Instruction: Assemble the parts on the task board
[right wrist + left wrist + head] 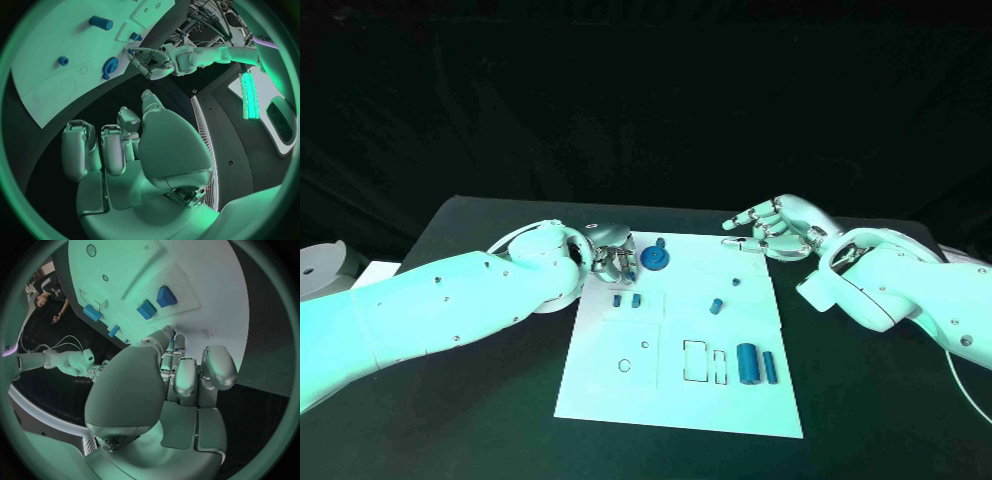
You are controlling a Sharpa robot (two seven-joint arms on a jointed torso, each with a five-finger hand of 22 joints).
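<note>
Head view first: the table [473, 225] is black, and on its middle lies the board [675, 400], a long white plate that I use as my landmark.

Both arms reach in toward the board's far end. The left hand [607, 250] sits at the far left corner of the board, its fingers bunched right beside the round part. From my left wrist the fingers [187, 375] are curled in side by side above the board's edge, and a small blue piece shows between the thumb and fingertips. The right hand [773, 228] hovers just past the board's far right corner, off the plate, fingers apart and bent, holding nothing; from my right wrist the fingers [112, 147] hang over the dark table with nothing in them.

On the board, the round part [653, 262], a blue disc, stands at the far end just beside my left hand. Two blue cylinders [749, 362] lie side by side near the board's near right edge, next to outlined slots. Two small blocks [626, 300] sit in a square recess on the board's left side. A small peg [715, 306] lies near the board's middle, and a smaller one [737, 281] lies beyond it toward the far right corner.
</note>
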